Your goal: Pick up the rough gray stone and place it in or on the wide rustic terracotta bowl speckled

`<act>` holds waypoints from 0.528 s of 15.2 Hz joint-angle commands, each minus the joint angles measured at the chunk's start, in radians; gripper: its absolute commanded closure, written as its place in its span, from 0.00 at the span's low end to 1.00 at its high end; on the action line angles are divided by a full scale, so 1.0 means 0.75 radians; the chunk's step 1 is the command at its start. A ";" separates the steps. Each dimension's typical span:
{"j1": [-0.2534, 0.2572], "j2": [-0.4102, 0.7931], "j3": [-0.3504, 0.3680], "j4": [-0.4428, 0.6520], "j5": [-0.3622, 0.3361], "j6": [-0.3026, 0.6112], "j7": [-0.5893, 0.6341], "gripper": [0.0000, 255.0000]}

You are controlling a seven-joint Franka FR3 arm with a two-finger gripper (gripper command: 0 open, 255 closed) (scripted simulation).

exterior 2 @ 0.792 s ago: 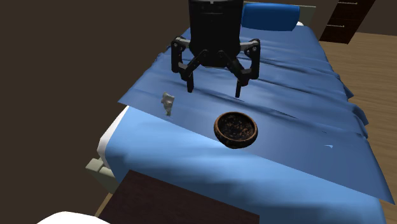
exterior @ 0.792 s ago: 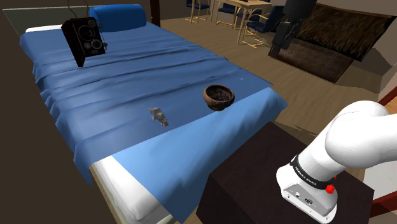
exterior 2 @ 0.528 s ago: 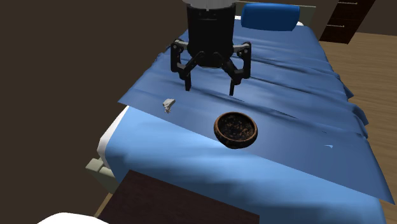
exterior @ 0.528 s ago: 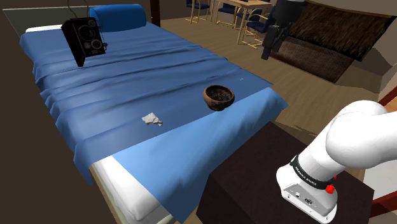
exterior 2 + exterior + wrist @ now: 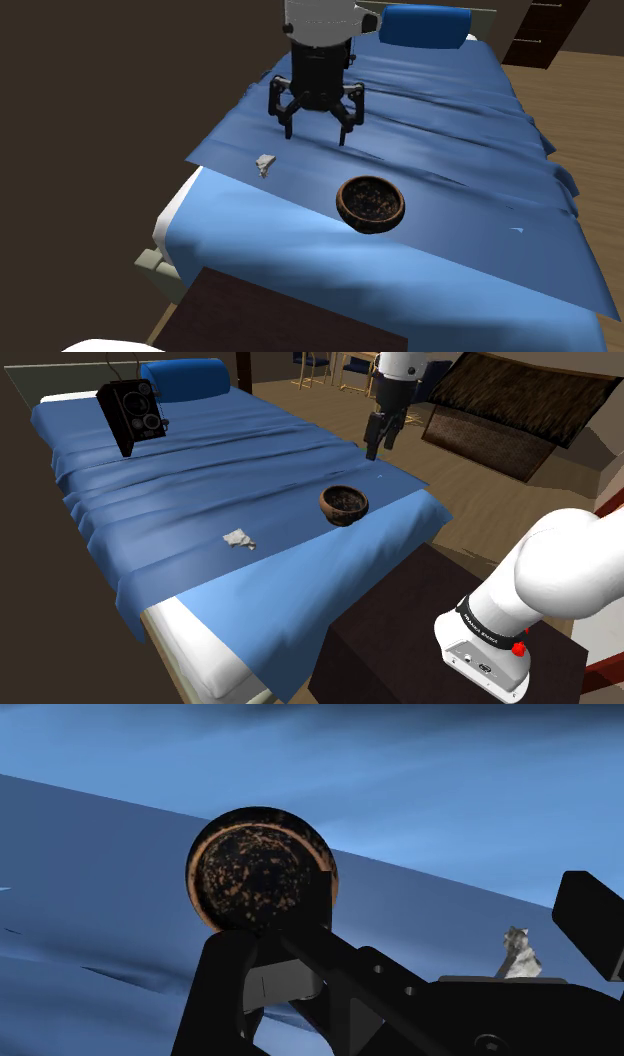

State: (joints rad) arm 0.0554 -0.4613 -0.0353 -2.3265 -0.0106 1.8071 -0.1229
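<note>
While its 2 black fingers (image 5: 286,118) stand spread wide with nothing between them, the gripper (image 5: 315,134) hangs above the blue sheet of the bed (image 5: 480,210) and touches nothing. The gray stone (image 5: 238,539) lies on the sheet near the bed's foot edge. In the shoulder view it is at 8 o'clock from the bowl (image 5: 344,504) and well apart from it, with bare sheet between the 2. The bowl stands upright, brown outside and dark inside with orange-brown specks. In that view the gripper is at 1 o'clock from the bowl. In the second exterior view the stone is at 10 o'clock from the bowl and the gripper at 11 o'clock. From the wrist, the bowl shows beyond 1 finger and the stone beside the other, neither touched.

A black camera (image 5: 130,414) with 2 round lenses stands far up the bed, at 10 o'clock from the bowl, near a blue pillow (image 5: 185,377). Past the bed, at 2 o'clock, lie a wood floor and a dark rug (image 5: 520,402). The dark stand (image 5: 400,642) sits at 5 o'clock. A black band (image 5: 485,627) on the arm's base carries small white letters that I cannot read.
</note>
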 commanded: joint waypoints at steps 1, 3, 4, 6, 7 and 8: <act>0.017 0.091 0.011 0.025 0.023 0.055 0.006 0.00; 0.034 0.187 0.021 0.063 0.046 0.101 0.010 0.00; 0.042 0.235 0.027 0.084 0.057 0.122 0.011 0.00; 0.057 0.331 0.038 0.131 0.079 0.160 0.013 0.00; 0.064 0.380 0.043 0.157 0.090 0.177 0.014 0.00; 0.071 0.429 0.049 0.184 0.100 0.193 0.014 0.00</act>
State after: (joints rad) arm 0.1046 -0.1810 -0.0007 -2.2111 0.0570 1.9381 -0.1093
